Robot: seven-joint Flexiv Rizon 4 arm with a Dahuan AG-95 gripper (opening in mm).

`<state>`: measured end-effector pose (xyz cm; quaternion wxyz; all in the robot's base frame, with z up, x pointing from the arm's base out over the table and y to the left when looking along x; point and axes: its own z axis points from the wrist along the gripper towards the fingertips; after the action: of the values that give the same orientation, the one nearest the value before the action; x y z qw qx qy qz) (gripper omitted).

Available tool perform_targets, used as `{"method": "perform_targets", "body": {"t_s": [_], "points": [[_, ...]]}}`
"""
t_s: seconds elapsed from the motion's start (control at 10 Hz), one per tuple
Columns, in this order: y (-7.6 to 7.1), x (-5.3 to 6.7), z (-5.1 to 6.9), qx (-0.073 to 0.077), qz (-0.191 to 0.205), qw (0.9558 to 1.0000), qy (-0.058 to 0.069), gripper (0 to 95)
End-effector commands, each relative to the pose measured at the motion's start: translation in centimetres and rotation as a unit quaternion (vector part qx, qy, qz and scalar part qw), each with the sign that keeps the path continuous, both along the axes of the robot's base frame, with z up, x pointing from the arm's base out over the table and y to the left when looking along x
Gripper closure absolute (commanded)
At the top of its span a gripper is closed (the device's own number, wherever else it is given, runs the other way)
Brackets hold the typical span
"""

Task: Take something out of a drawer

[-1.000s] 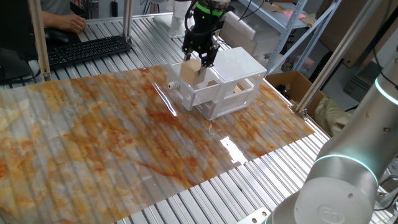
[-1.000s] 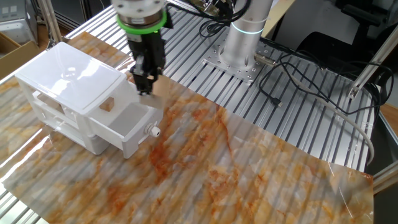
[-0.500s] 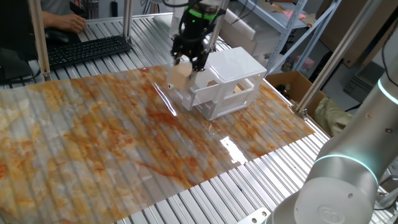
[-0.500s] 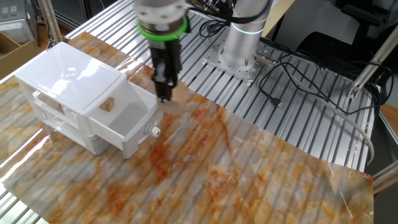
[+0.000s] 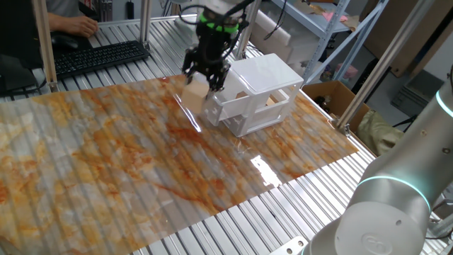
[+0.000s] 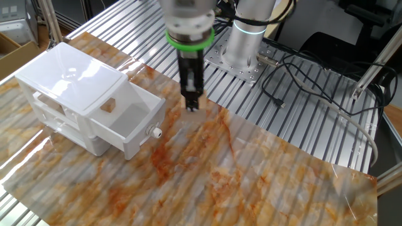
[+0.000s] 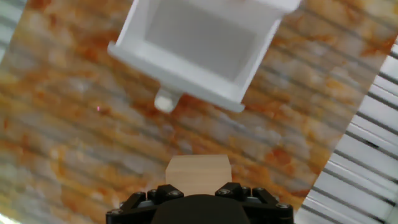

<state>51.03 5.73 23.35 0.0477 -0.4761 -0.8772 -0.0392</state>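
1. the gripper hangs above the marbled orange-and-grey table mat, out past the front of the white cabinet, with its fingers pointing straight down.
2. it is clenched on the small tan wooden block; the hand view shows the block pinched between the dark fingertips, its pale top face in plain sight.
3. in one fixed view the block shows as a light patch just under the gripper, off the mat and beside the cabinet rather than over it.
4. in the other fixed view the block is hard to make out under the fingers (it blends with the mat's colour).
5. the top drawer stands pulled out of the cabinet, and its open white tray looks bare inside in both the hand view and the other fixed view.
6. its small round knob faces away from the cabinet; in the hand view the knob lies between the drawer front and the held block.
7. a second tan block sits inside the cabinet, seen through a side opening behind the drawer.
8. the lower drawer is pushed in.
9. a black keyboard lies on the slatted metal bench at the far side, well apart from the cabinet.
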Motion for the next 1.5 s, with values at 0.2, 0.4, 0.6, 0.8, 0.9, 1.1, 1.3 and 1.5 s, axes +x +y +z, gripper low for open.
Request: {"method": "perform_targets", "body": {"t_s": [0.2, 0.4, 0.6, 0.8, 0.9, 1.1, 1.3, 1.5], "points": [[3.0, -1.4, -3.6, -0.008, 0.177, 0.9841, -0.012, 95.0], [3.5, -1.8, -5.4, -0.006, 0.215, 0.9765, -0.015, 95.0], [3.9, -2.1, -6.9, -0.013, 0.243, 0.9698, -0.015, 95.0], [4.2, -2.4, -8.4, -0.018, 0.305, 0.9522, -0.011, 95.0], [4.2, -2.4, -8.7, -0.02, 0.319, 0.9476, -0.008, 95.0], [4.3, -2.4, -9.6, -0.031, 0.371, 0.928, 0.004, 95.0], [4.4, -2.2, -10.8, -0.038, 0.399, 0.9162, 0.006, 95.0], [4.4, -2.0, -12.0, -0.044, 0.413, 0.9098, 0.003, 95.0]]}}
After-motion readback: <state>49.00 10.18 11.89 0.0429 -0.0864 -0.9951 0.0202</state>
